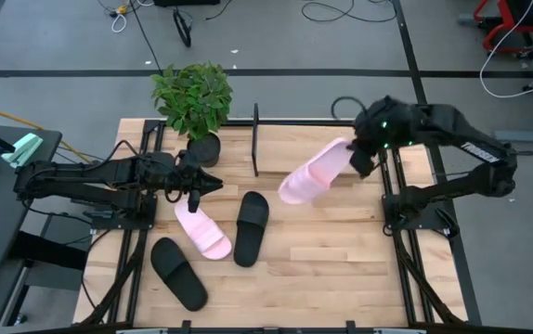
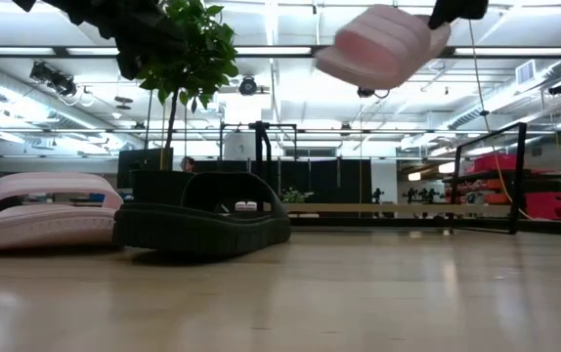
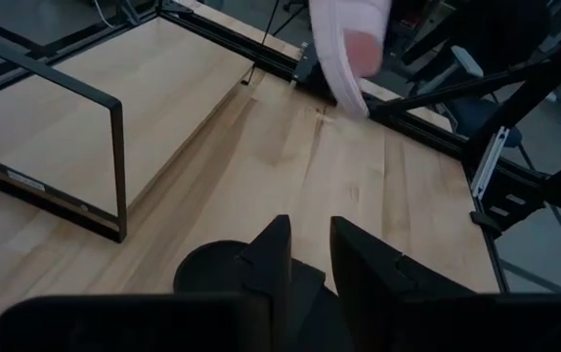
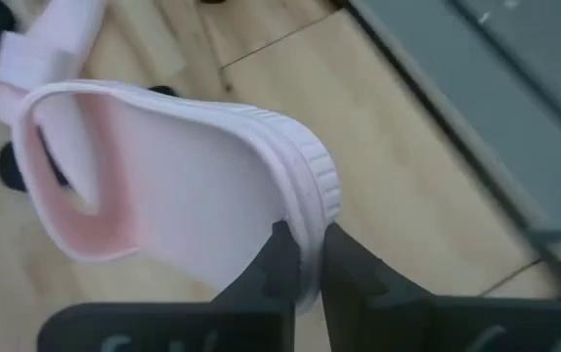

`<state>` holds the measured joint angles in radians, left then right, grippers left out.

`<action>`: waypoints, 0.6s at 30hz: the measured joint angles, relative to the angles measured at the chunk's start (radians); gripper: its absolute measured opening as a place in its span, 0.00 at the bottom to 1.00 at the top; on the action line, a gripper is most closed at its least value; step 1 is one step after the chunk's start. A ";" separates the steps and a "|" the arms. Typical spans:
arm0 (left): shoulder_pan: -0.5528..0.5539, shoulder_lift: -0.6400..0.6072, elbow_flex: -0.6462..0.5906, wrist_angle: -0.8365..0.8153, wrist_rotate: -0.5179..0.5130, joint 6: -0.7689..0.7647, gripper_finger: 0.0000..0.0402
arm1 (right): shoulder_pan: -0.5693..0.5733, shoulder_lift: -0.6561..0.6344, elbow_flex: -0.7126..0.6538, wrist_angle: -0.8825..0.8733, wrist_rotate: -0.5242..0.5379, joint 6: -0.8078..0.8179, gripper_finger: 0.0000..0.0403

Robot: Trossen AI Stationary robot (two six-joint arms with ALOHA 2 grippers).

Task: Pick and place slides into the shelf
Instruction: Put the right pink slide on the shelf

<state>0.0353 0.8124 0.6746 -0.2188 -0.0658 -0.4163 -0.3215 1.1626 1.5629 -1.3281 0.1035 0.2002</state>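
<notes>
Two slides are light pink (image 1: 311, 173) (image 1: 202, 231) and two are black (image 1: 252, 228) (image 1: 178, 272). The tabletop (image 1: 341, 260) is pale wood with visible grain; the potted plant (image 1: 192, 96) is green, and the shelf (image 3: 65, 127) has black end frames.

Bright ceiling lights (image 2: 290, 73), soft shadows; the lifted pink slide (image 2: 378, 44) looks perhaps motion-blurred

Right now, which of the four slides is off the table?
The light pink wide-strap slide sandal, pinched at its edge by the right tool; the other pink one and both black ones lie flat.

One pink slide (image 1: 311, 173) airborne; three slides (image 1: 251, 227) lie beside the shelf (image 1: 255, 139).
</notes>
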 joint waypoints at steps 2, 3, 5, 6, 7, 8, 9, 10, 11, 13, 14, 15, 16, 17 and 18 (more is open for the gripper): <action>0.000 0.000 0.000 0.003 0.000 -0.017 0.21 | -0.062 0.005 0.023 -0.020 0.000 -0.109 0.07; 0.000 0.000 0.000 0.010 0.000 -0.018 0.21 | -0.089 0.007 0.028 -0.022 0.001 -0.161 0.07; 0.000 0.000 0.000 0.034 0.000 -0.023 0.22 | -0.137 0.014 0.030 -0.021 0.001 -0.257 0.07; 0.000 0.000 0.000 0.045 0.000 -0.030 0.22 | -0.158 0.017 0.030 -0.026 -0.004 -0.299 0.07; 0.000 0.000 0.000 0.054 0.000 -0.040 0.22 | -0.179 0.024 0.030 -0.035 -0.009 -0.339 0.07; 0.000 0.000 0.000 0.065 0.000 -0.044 0.22 | -0.197 0.032 0.030 -0.048 -0.010 -0.381 0.07; 0.000 0.000 0.000 0.076 0.000 -0.045 0.21 | -0.213 0.042 0.030 -0.062 -0.012 -0.424 0.07; 0.000 0.000 0.000 0.090 0.000 -0.045 0.21 | -0.228 0.055 0.030 -0.076 -0.014 -0.462 0.07; 0.000 0.000 0.000 0.100 0.000 -0.050 0.21 | -0.242 0.069 0.030 -0.088 -0.014 -0.498 0.07; 0.000 0.000 0.000 0.115 0.000 -0.069 0.21 | -0.270 0.099 0.030 -0.094 -0.011 -0.563 0.06; 0.000 0.000 0.000 0.117 0.000 -0.071 0.21 | -0.281 0.113 0.030 -0.093 -0.005 -0.595 0.06; 0.000 0.000 0.000 0.118 0.000 -0.074 0.21 | -0.292 0.128 0.030 -0.093 -0.002 -0.628 0.06; 0.000 0.000 0.000 0.117 0.000 -0.080 0.21 | -0.302 0.142 0.030 -0.094 0.001 -0.665 0.06; 0.000 0.000 0.000 0.117 0.000 -0.096 0.22 | -0.313 0.155 0.030 -0.095 0.004 -0.708 0.06; 0.000 0.000 0.000 0.117 0.000 -0.105 0.22 | -0.324 0.168 0.030 -0.097 0.004 -0.752 0.06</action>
<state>0.0349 0.8124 0.6746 -0.1013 -0.0656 -0.5213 -0.6458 1.3306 1.5932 -1.4246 0.1070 -0.5518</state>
